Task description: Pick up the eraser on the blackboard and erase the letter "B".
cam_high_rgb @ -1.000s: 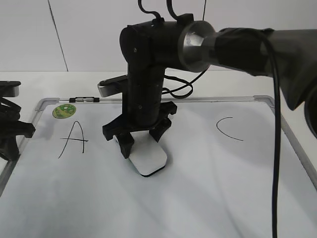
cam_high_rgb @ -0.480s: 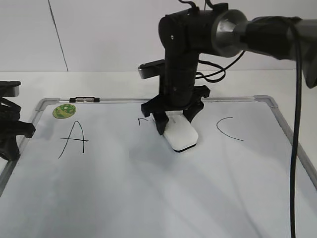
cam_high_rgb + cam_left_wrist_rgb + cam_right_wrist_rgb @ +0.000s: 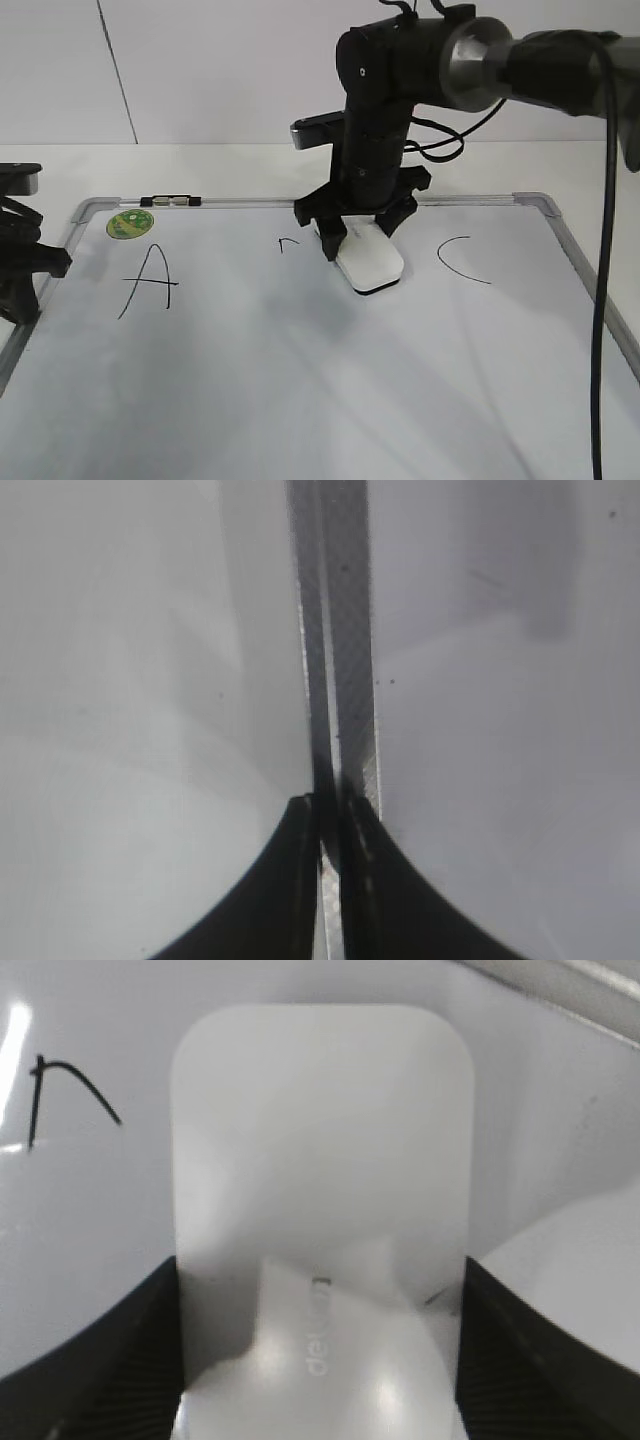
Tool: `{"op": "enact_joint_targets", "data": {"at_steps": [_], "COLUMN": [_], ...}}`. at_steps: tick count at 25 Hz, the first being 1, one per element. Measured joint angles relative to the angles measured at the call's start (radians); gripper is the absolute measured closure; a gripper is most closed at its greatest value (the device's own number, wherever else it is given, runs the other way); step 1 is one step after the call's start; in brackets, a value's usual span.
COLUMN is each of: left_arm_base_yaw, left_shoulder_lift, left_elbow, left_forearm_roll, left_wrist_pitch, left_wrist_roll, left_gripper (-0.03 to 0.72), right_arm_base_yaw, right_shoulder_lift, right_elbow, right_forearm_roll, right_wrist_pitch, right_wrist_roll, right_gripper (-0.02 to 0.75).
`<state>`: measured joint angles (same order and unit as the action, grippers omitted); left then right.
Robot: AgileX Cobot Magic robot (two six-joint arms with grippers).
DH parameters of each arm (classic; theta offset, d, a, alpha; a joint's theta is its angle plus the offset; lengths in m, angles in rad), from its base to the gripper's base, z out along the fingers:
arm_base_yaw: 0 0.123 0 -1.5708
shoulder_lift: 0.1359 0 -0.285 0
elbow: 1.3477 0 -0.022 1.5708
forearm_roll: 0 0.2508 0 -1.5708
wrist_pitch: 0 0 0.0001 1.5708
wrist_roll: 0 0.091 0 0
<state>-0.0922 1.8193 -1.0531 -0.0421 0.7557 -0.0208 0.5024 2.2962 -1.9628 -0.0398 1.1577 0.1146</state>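
Clamped tight on both sides of the eraser (image 3: 369, 261), right gripper (image 3: 357, 240) jaws, pressing it flat on the blackboard (image 3: 300, 380) between "A" (image 3: 148, 280) and "C" (image 3: 462, 258). Left gripper (image 3: 330, 830) jaws nearly shut, holding nothing, parked at the board's left edge. Only a small hook of the letter "B" (image 3: 288, 243) showing, just left of the eraser. Could miss that bit by wiping too low. Could smudge the "C" by sliding too far right. Top frame (image 3: 470, 199) close behind; lots of bare board in front.
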Motion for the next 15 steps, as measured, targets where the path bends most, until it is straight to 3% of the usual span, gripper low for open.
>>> {"op": "enact_joint_targets", "data": {"at_steps": [6,15], "left_arm_base_yaw": [0.000,0.000], "left_shoulder_lift": [0.000,0.000], "left_elbow": [-0.002,-0.002], "left_forearm_roll": [0.000,0.000], "left_wrist_pitch": [0.001,0.001], "left_wrist_roll": [0.000,0.000], "left_gripper": [0.672,0.672], "right_arm_base_yaw": [0.000,0.036], "right_shoulder_lift": [0.018,0.161], "right_elbow": [-0.019,-0.291], "right_forearm_roll": [0.017,0.018], "right_wrist_pitch": [-0.019,0.105], "right_wrist_roll": [0.000,-0.006], "right_gripper": [0.191,0.191]}}
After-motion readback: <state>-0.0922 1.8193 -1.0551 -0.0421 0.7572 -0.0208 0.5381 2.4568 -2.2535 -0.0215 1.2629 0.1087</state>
